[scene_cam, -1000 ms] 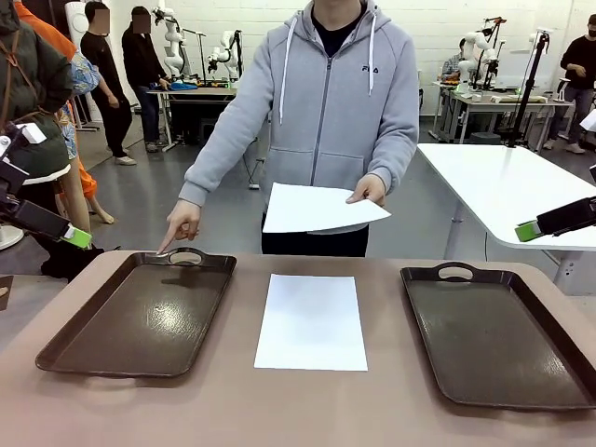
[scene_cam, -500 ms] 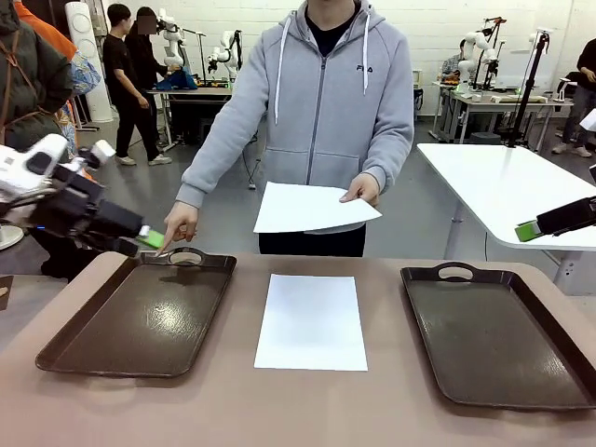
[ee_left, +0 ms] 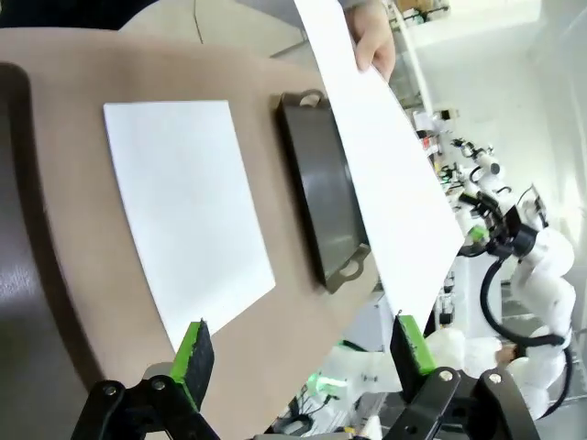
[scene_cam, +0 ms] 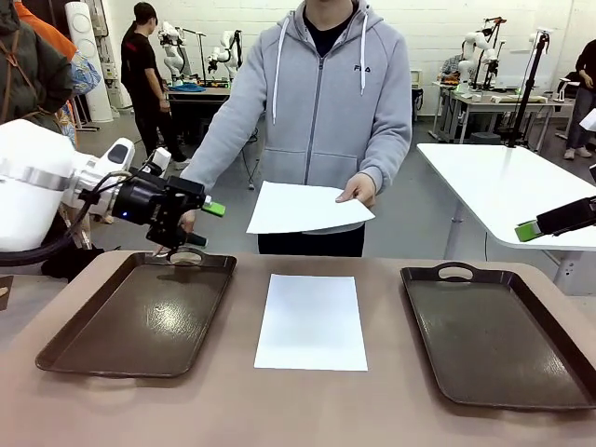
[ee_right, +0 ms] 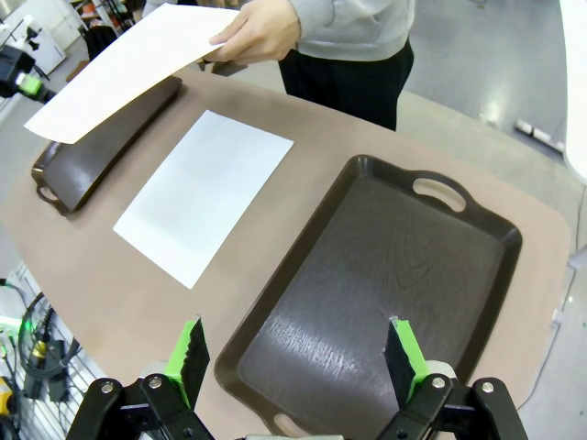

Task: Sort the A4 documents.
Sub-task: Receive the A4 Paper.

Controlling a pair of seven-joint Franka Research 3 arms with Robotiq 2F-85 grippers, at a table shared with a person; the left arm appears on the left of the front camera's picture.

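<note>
One A4 document (scene_cam: 312, 321) lies flat on the table between two dark brown trays. A person's hand (scene_cam: 359, 190) holds a second white sheet (scene_cam: 303, 208) in the air above the table's far edge. My left gripper (scene_cam: 204, 224) hovers open over the far handle of the left tray (scene_cam: 140, 317), just left of the held sheet. From the left wrist camera, that gripper (ee_left: 303, 353) faces the held sheet (ee_left: 385, 156) and the lying sheet (ee_left: 183, 202). My right gripper (scene_cam: 527, 231) stays open at the right edge, above the right tray (ee_right: 376, 275). The right wrist camera also takes in the lying sheet (ee_right: 206, 192).
The person stands at the far side, one hand down near the left tray's handle, behind my left gripper. The right tray (scene_cam: 494, 335) holds nothing. A white table (scene_cam: 503, 186) stands behind on the right. Other people and tables are farther back.
My left arm has swung in from the left edge to the far end of the left tray, close to the held sheet. The person has shifted that sheet slightly left. The right arm is still.
</note>
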